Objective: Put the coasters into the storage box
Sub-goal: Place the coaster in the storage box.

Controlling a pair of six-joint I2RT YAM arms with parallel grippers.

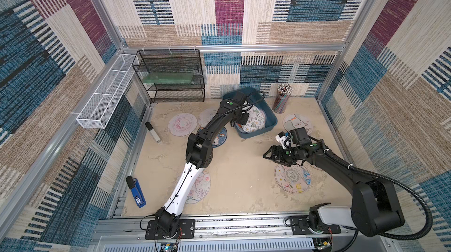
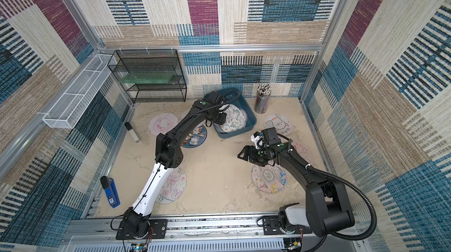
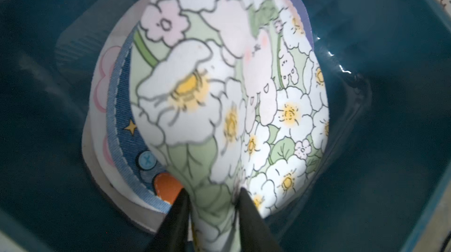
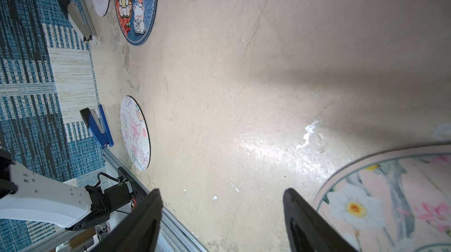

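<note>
Holding green-and-white floral round fabric coaster [image 3: 195,92] by edge — left gripper [image 3: 213,194] clamped on it, inside teal-blue plastic storage box [image 1: 268,115]; right gripper [image 4: 222,191] jaws apart above beige bench [image 4: 244,80].

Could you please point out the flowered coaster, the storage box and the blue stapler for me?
flowered coaster [image 3: 170,116]: left wrist view, on a large white printed flower.
storage box [image 1: 267,113]: in a top view, on a bare side wall.
blue stapler [image 1: 138,193]: in a top view, on its blue body.
</note>
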